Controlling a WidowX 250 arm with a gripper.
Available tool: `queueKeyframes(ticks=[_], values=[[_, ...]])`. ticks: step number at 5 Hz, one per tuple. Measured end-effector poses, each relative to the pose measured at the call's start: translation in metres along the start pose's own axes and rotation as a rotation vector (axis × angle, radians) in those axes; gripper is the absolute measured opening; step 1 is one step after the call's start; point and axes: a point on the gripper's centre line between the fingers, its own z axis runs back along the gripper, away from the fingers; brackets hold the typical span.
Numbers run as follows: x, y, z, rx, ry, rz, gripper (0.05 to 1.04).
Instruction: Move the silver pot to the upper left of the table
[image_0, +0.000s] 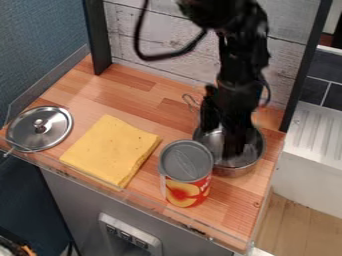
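I have my black gripper (224, 144) lowered into the silver pot (235, 171), which sits on the wooden bench (133, 75) just beside the red and yellow can (186, 172), to its right and a little behind it. From my seat I can't tell whether the jaws are open or closed, or whether they have hold of anything. The can stands upright, its grey top facing up at me. Left of the can lies a folded yellow cloth (110, 150), and farther left of the can, past the cloth, I see a round metal lid (53, 131) with its knob up
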Motion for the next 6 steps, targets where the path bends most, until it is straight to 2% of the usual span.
queueKeyframes(ticks=[1, 2, 3, 4, 5, 6], values=[[-0.003, 0.010, 0.007, -0.011, -0.019, 0.021, 0.999], [0.013, 0.026, 0.023, -0.018, -0.097, -0.011, 0.999], [0.029, 0.038, 0.015, -0.047, -0.128, -0.050, 0.999], [0.039, 0.043, -0.001, -0.059, -0.117, -0.089, 0.999], [0.040, 0.044, -0.019, -0.059, -0.071, -0.107, 0.948], [0.030, 0.041, -0.035, -0.039, -0.012, -0.121, 0.660]])
